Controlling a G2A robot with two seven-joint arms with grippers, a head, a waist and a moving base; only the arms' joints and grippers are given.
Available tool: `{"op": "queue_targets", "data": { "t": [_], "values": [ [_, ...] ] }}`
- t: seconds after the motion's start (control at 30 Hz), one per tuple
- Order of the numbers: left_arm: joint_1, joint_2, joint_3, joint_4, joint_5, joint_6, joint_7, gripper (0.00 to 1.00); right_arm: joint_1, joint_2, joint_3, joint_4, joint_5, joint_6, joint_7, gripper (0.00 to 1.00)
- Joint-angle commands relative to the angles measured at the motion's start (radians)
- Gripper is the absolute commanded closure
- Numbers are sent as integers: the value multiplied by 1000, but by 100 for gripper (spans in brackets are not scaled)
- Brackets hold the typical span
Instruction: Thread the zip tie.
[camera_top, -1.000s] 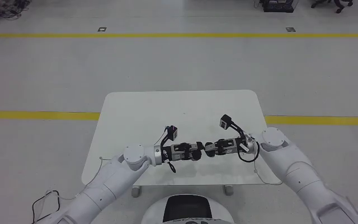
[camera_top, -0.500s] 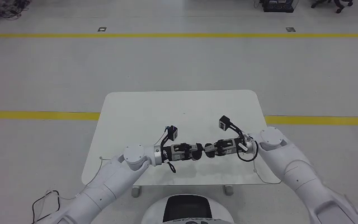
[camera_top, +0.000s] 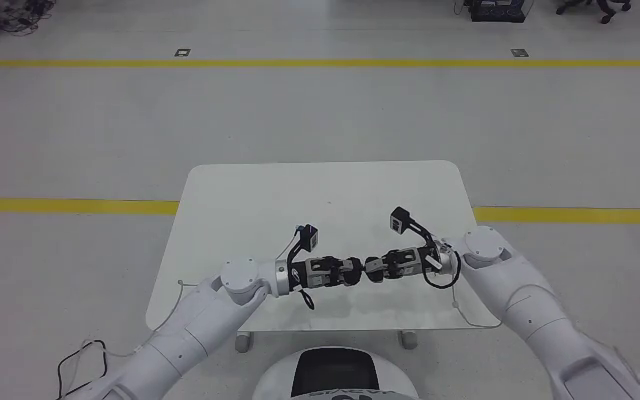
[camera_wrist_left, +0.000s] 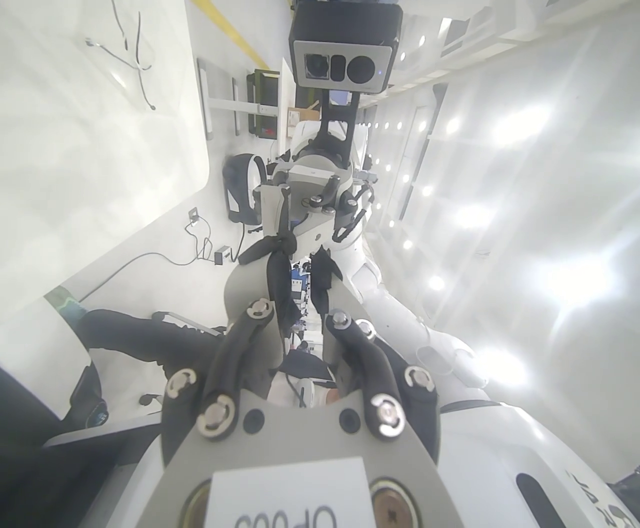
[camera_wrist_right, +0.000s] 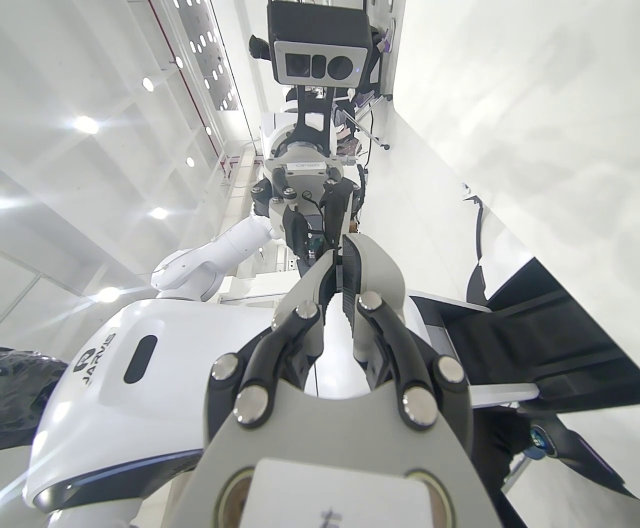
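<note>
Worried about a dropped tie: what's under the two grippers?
The white table lies under the left gripper and right gripper, which face each other above it. The patch directly beneath them is covered.

You're in a robotics lab or test hall, not a home or shop.
- Floor (camera_top: 320, 110): pale, glossy, wide open. Yellow lines (camera_top: 300, 63) run straight across it like lane markings, with small square markers (camera_top: 182, 52) beside the far one.
- One white desk (camera_top: 320, 190) stands alone across the nearer line.
- Far edge: dark equipment (camera_top: 497, 10) and loose cables (camera_top: 20, 15) on the floor.
- Overhead: a high white ceiling with rows of bright lamps (camera_wrist_left: 510, 127).
</note>
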Motion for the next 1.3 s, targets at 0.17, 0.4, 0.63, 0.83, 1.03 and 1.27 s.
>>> {"op": "queue_targets", "data": {
  "t": [0.17, 0.4, 0.63, 0.83, 1.03, 1.27],
  "values": [
    [-2, -1, 4, 1, 1, 1, 2, 91, -6, 1, 11, -8, 2, -9, 7, 100],
    [-5, -2, 8, 5, 2, 2, 4, 91, -12, 1, 17, -16, 3, -12, 12, 100],
    [-10, -4, 11, 14, -1, 1, 4, 93, -13, 0, 19, -19, 0, -9, 14, 100],
    [-11, -4, 11, 17, -3, -1, 4, 93, -12, -1, 16, -16, -1, -6, 14, 100],
    [-11, -4, 11, 18, -4, -1, 3, 93, -10, -3, 14, -12, -1, -6, 14, 100],
    [-13, -5, 12, 20, -5, 1, -1, 94, -8, -4, 12, -5, 1, -6, 14, 100]
  ]
}}
